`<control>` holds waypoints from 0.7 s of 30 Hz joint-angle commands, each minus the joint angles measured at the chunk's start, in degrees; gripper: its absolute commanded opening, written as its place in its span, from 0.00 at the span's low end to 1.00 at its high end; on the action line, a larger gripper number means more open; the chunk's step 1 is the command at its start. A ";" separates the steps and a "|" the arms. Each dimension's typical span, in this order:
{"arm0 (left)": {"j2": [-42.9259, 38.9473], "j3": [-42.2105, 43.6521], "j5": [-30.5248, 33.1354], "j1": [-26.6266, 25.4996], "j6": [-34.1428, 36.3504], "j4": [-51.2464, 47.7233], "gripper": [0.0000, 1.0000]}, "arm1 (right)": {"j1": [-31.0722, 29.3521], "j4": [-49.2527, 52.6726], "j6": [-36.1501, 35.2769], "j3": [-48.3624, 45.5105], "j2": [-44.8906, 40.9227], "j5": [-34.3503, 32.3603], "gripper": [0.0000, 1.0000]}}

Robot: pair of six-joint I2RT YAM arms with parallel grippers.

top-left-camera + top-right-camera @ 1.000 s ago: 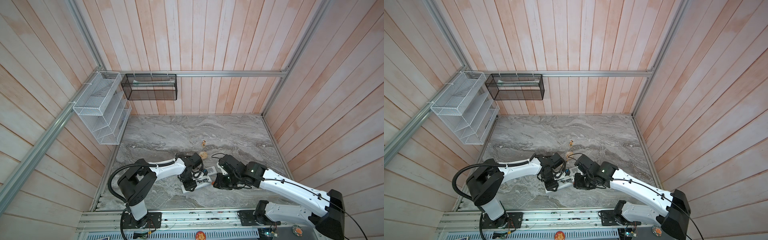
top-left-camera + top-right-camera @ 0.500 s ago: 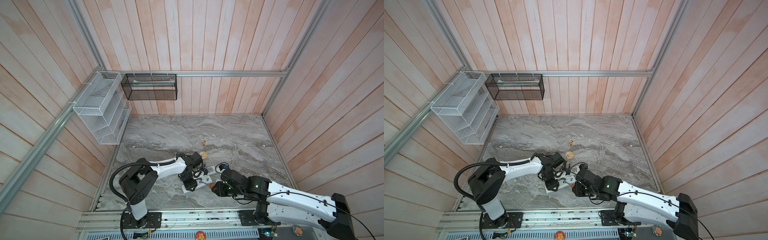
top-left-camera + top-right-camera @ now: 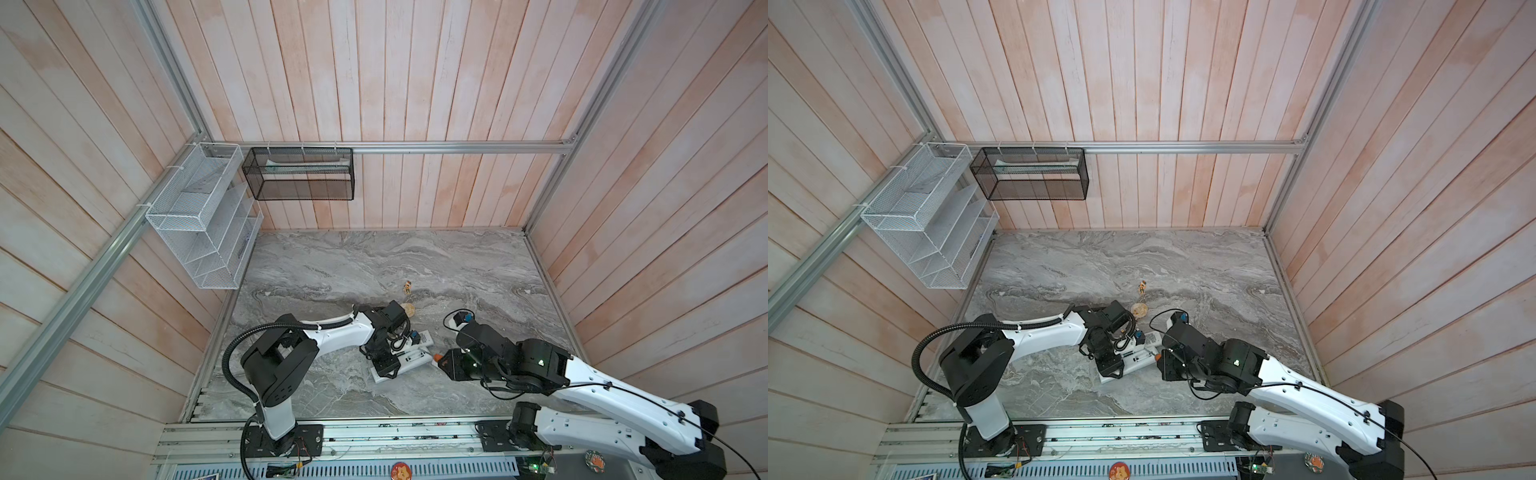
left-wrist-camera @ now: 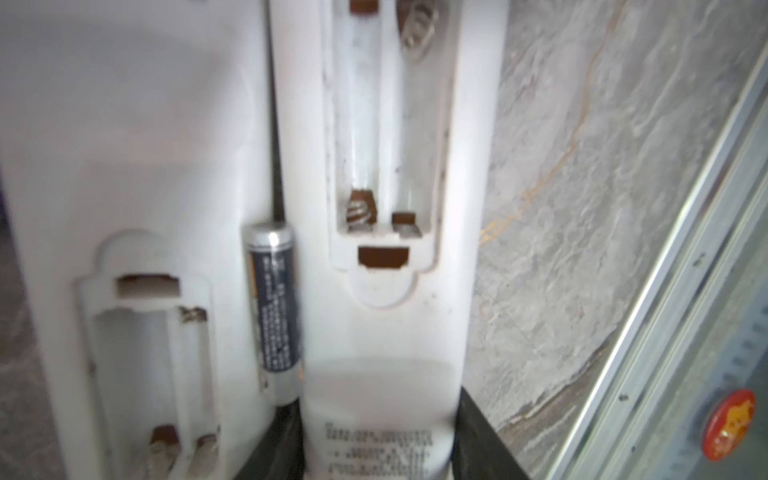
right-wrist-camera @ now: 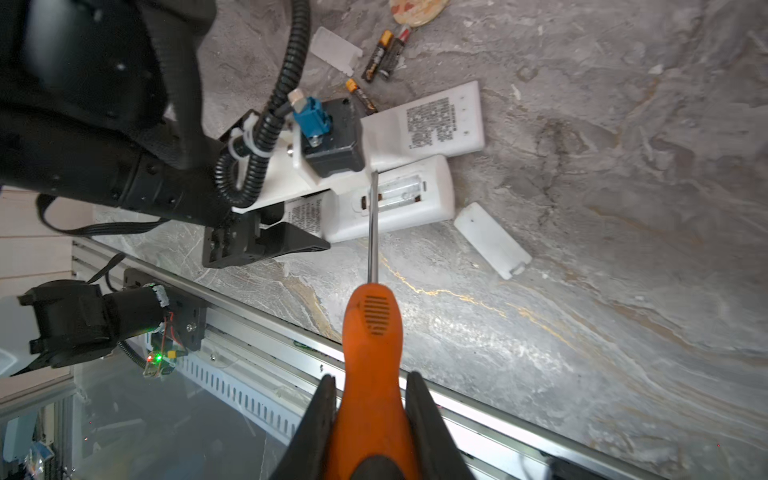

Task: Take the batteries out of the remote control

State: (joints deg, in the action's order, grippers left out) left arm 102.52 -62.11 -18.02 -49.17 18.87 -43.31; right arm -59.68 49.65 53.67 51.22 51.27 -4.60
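Observation:
My left gripper (image 4: 380, 432) (image 3: 384, 361) is shut on a white remote control (image 4: 382, 291) (image 5: 399, 199) lying on the table. Its open compartment shows only springs. A second white remote (image 4: 124, 166) (image 5: 436, 120) lies alongside, its compartment also bare. One of the batteries (image 4: 272, 307) rests in the gap between the two. More batteries (image 5: 382, 54) lie loose on the marble beyond, and another (image 5: 361, 97) by the second remote. My right gripper (image 5: 372, 378) (image 3: 442, 361) is shut on an orange-handled screwdriver (image 5: 372, 332), whose tip hovers over the held remote's compartment.
Two white cover plates (image 5: 492, 241) (image 5: 336, 50) lie near the remotes. A small round disc (image 3: 409, 309) and a tiny figurine (image 3: 407, 286) sit further back. White (image 3: 199, 224) and black (image 3: 299, 174) wire baskets hang on the walls. The metal front rail (image 3: 374, 432) runs close behind my right gripper.
My right arm has risen a little and drawn the screwdriver slightly back from the remotes. The left arm and the remotes have stayed put.

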 commanded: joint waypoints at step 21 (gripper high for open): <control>-4.17 5.70 -0.01 -3.63 0.93 -1.79 0.52 | 14.94 -6.25 -12.75 6.26 1.74 3.51 0.00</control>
State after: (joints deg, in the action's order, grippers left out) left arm 99.07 -58.63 -16.16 -51.66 19.07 -41.23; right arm -45.32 45.63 42.94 55.29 52.51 -2.28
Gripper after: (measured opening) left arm 0.524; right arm 0.258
